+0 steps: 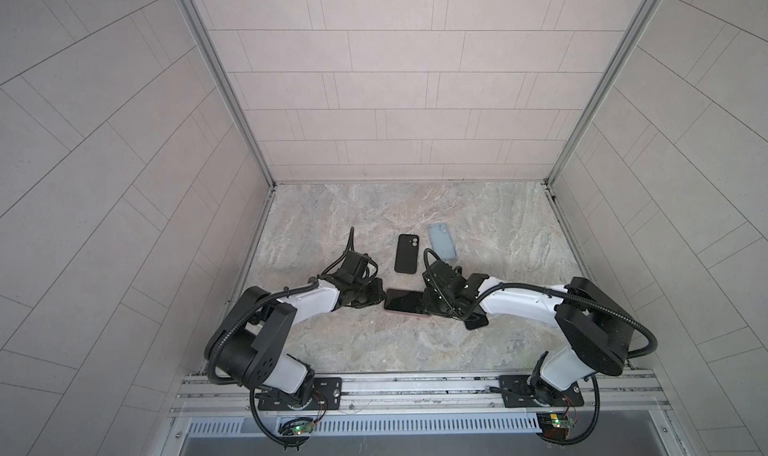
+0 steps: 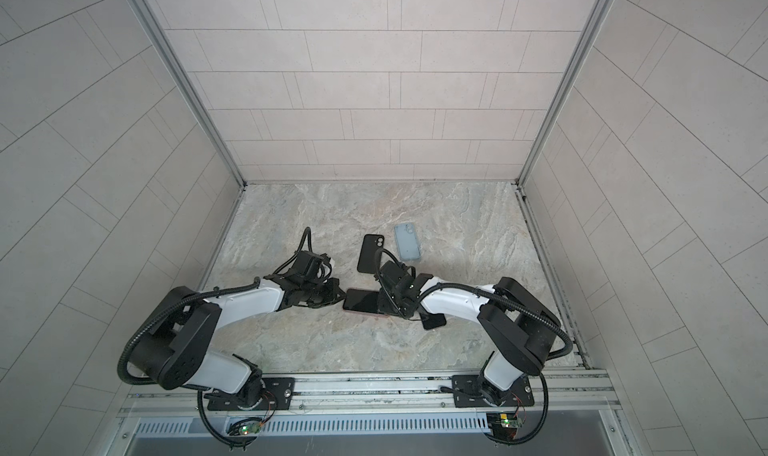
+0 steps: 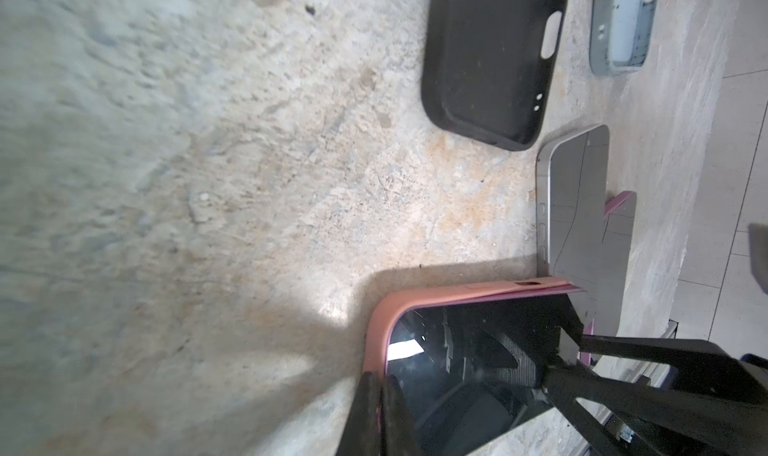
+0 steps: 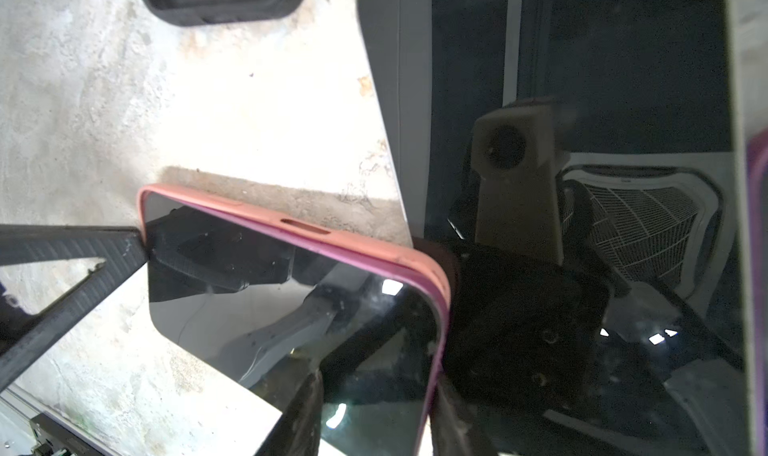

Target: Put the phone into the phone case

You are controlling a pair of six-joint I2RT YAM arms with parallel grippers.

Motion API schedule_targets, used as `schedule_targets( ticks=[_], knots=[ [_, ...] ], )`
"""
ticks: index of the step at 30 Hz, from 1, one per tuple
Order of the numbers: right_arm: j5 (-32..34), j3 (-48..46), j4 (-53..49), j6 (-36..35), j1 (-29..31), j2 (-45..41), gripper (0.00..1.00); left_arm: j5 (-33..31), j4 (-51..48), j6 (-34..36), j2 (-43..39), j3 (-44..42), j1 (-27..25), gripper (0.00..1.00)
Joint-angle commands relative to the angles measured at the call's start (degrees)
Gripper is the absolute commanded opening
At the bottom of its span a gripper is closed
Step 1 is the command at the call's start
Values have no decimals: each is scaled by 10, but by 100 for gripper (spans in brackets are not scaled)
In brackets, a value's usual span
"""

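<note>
The phone [image 1: 405,301], dark screen up, lies in a pink phone case [image 3: 457,294] on the marble table between my two grippers. My left gripper [image 3: 380,377] is shut on the case's rim at the phone's left end, also seen in a top view [image 1: 381,299]. My right gripper [image 4: 380,377] stands open at the other end. One finger rests on the screen and the other touches the pink rim [image 4: 291,221] from outside. At that corner the rim looks doubled, slightly off the phone's edge.
A black case [image 1: 406,253] and a light blue case [image 1: 442,242] lie open-side up just behind the grippers. A second phone [image 1: 477,321] with a silver edge [image 3: 542,208] lies under my right wrist. Tiled walls close in three sides.
</note>
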Motion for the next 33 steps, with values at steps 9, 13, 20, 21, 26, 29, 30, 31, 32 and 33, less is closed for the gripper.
schedule_targets(
  ticks=[9,13,20,21,26,29,30,31,32,33],
  knots=[
    [-46,53,56,6,43,104,43,-32,-74,6,-21,-52,3,5],
    [-43,67,40,-9,43,106,43,-41,-94,10,-46,-57,4,5],
    [-13,81,-11,-42,38,91,53,-36,-104,4,-70,-55,5,5],
    [-11,81,-16,-47,35,85,55,-34,-105,1,-74,-53,5,5],
    [-3,80,-33,-72,19,62,60,-37,-119,0,-104,-35,5,11],
    [-2,84,-43,-83,11,52,61,-43,-138,6,-115,-15,5,17],
    [-1,86,-47,-87,9,51,60,-43,-142,7,-116,-9,5,18],
    [0,87,-48,-90,9,49,60,-42,-144,8,-117,-4,5,20],
    [0,89,-52,-93,7,47,60,-40,-145,8,-115,-1,5,22],
    [3,91,-56,-96,7,47,60,-37,-145,9,-113,2,5,23]
  ],
)
